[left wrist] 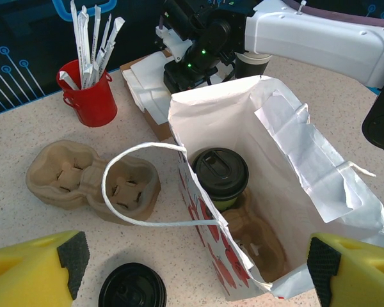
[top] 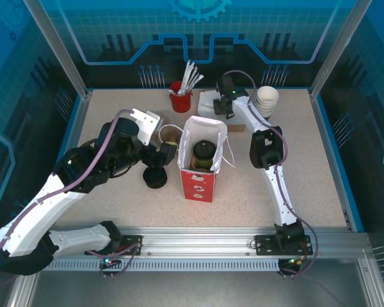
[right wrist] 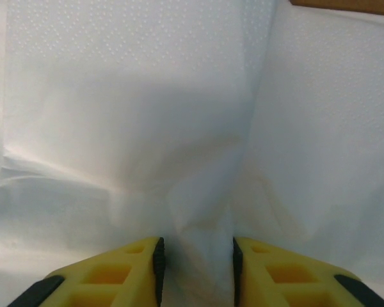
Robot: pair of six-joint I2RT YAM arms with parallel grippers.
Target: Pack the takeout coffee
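The takeout coffee (left wrist: 223, 171), a small olive-walled cup under a black lid, stands upright inside the open white paper bag (left wrist: 294, 141) on a brown carrier (left wrist: 262, 236). From above the coffee (top: 204, 152) shows in the bag's (top: 198, 185) mouth. My left gripper (left wrist: 192, 281) is open wide, its yellow fingers high above the table and holding nothing. It sits just left of the bag (top: 168, 153). My right gripper (right wrist: 195, 268) is down on the white napkins (right wrist: 128, 115) at the back, closing on a ridge of napkin.
A stack of black lids (left wrist: 132, 288) sits on the table left of the bag. A brown pulp carrier (left wrist: 89, 182) lies behind it, under the bag's looped handle. A red cup of wrapped straws (top: 180, 97) and stacked white cups (top: 266, 99) stand at the back.
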